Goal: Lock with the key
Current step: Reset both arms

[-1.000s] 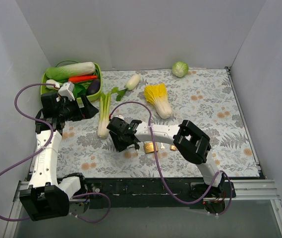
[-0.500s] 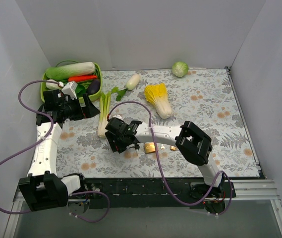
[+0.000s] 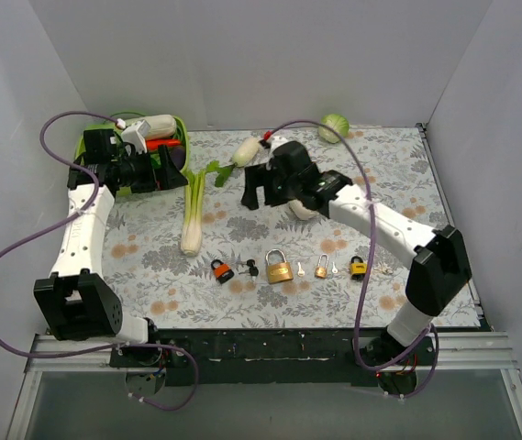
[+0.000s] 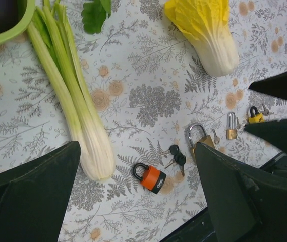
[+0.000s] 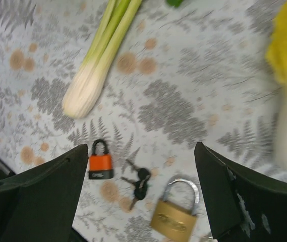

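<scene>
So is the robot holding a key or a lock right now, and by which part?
Nothing is held. The left end effector and right end effector are both open and empty; the orange padlock and black keys lie on the table.

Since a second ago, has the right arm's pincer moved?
Yes. The right pincer has left the orange padlock and swung away toward the white radish at the back.

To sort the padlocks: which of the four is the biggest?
The wide brass padlock beside the black keys; the other three are clearly smaller.
</scene>
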`<state>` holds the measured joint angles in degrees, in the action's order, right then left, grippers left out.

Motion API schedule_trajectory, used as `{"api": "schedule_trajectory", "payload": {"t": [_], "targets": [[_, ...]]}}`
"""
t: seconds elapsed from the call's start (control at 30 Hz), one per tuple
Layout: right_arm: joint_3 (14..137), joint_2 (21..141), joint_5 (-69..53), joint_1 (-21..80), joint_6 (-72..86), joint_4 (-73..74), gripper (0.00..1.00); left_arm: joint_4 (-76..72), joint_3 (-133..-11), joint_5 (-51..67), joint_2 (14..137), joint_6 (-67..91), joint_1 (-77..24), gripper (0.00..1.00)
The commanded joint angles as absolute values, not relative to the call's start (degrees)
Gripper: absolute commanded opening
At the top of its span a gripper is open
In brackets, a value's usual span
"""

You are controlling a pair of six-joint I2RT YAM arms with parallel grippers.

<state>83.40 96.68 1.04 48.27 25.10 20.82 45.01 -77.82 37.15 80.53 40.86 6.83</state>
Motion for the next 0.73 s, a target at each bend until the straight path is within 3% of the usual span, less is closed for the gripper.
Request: {"api": "schedule_trajectory", "payload": {"t": [0.0, 0.13, 0.33, 0.47, 0.7], "targets": [[81.8, 90.0, -4.6, 38.6, 15.0, 17.7, 0.93, 44.6, -83.0, 33.1, 82.3, 39.2, 1.9, 0.98], [77.1, 82.5, -5.0, 26.3, 12.1, 17.2, 0.95, 45.3, -86.2, 21.9, 86.7, 40.3, -6.4, 0.98], [66.5, 72.5, -4.0, 14.3, 6.2, 16.8, 0.94, 44.2, -86.6, 22.7, 91.0, 42.0, -9.8, 0.98], [60.1, 67.6, -4.3, 12.5, 5.7, 17.0, 0.94, 43.0, -86.3, 22.3, 92.3, 42.8, -10.0, 0.98], [59.8, 64.8, -4.7, 12.3, 5.6, 17.1, 0.94, 41.9, -86.0, 20.7, 92.3, 44.7, -9.8, 0.98]]}}
